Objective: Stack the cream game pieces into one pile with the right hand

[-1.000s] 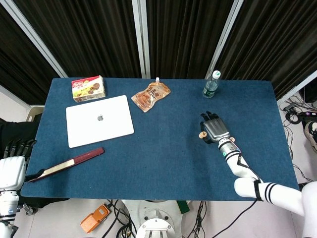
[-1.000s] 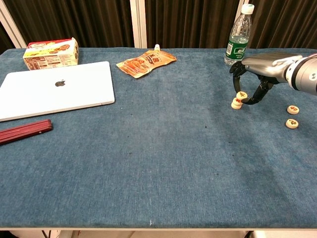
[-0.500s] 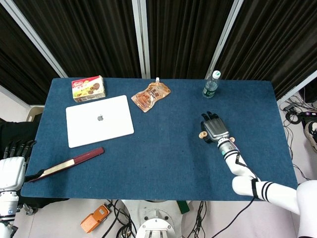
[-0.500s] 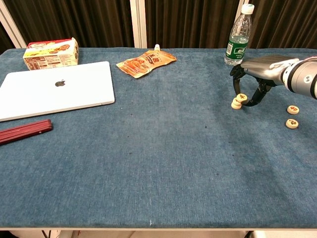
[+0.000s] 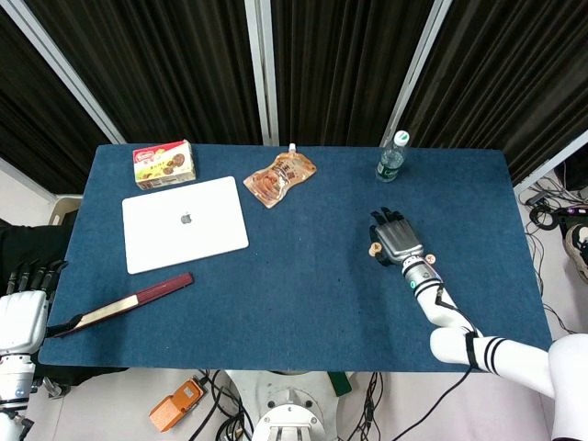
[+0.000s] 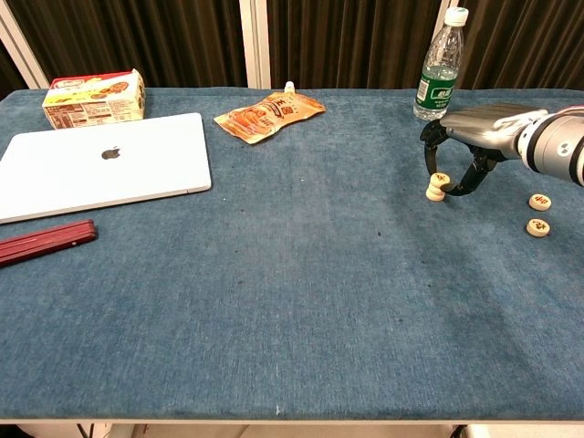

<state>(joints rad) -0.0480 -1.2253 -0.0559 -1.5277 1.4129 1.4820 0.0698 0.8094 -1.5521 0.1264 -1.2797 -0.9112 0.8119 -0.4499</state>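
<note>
Right arm reaches in from the near right edge, forearm angled forward and left. Right hand (image 6: 474, 137) palm down, fingers arched downward, tips (image 6: 432, 164) low by the surface; whether they grip anything cannot be told. Left hand (image 5: 20, 308) off the near left corner, fingers straight and apart, holding nothing.
</note>
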